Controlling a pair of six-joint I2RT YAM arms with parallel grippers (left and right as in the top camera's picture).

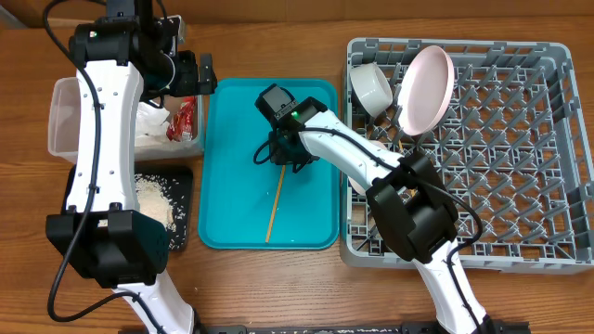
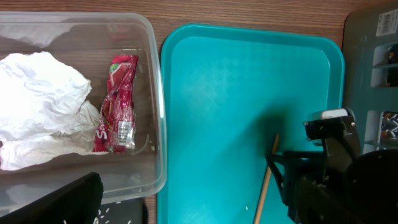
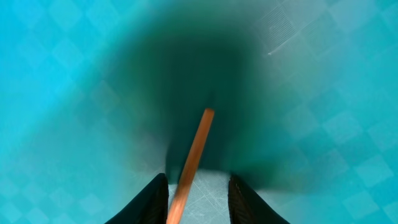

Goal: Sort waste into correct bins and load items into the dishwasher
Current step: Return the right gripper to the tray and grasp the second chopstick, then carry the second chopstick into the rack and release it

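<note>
Overhead: my left tool (image 1: pixel 195 72) hangs wide and empty over the far end of the tub (image 1: pixel 65 111), where the napkin (image 1: pixel 148 121) and wrapper (image 1: pixel 183 119) lie. Rice (image 1: pixel 153 195) sits in the black tray (image 1: pixel 183 232) beside it. My right tool (image 1: pixel 281 160) is down on the teal tray (image 1: pixel 232 223), at the far end of the one chopstick (image 1: pixel 274 209) I can find. The rack (image 1: pixel 520 186) to the right has a plate (image 1: pixel 425 90) and a bowl (image 1: pixel 371 86) standing in its far left corner.

Left wrist: the wrapper (image 2: pixel 116 102) lies against the napkin (image 2: pixel 37 99) inside the tub. Across the teal tray the chopstick (image 2: pixel 264 190) runs out from under the right tool, most of its length trailing free.

Right wrist: the right tool (image 3: pixel 198 182) stands narrow but not clamped. The chopstick (image 3: pixel 196 146) lies flat between the fingers, close against the left one with a clear gap to the right one.

My worries: I judge the grip will land very near the stick's end and off centre. When the jaws meet it, the thin round stick may roll or skid away on the smooth tray. If it is caught, the long free end may swing down on the lift. It could then snag the tray's lip or the rack's pegs, or drop through the grid floor.
</note>
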